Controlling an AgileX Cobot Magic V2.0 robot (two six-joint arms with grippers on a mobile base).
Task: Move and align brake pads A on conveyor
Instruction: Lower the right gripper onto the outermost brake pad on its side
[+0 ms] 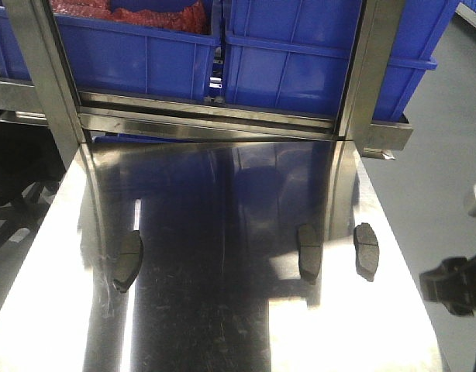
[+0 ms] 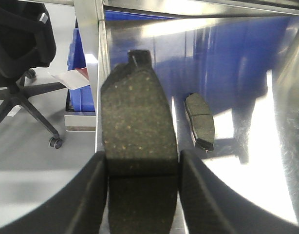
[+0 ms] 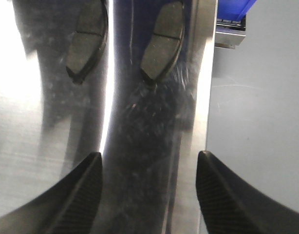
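A shiny steel table [image 1: 222, 333] is shining under the lights. One brake pad [image 1: 129, 260] is lying alone toward its left side. A second brake pad [image 1: 309, 252] and a third brake pad [image 1: 366, 249] are lying near each other, not touching, by its right edge.

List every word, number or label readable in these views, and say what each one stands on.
No readable text in any view.
The brake pads: faces bare, no marks seen.
The blue bins: no label visible.
The white-and-red sheet: too blurred to tell.
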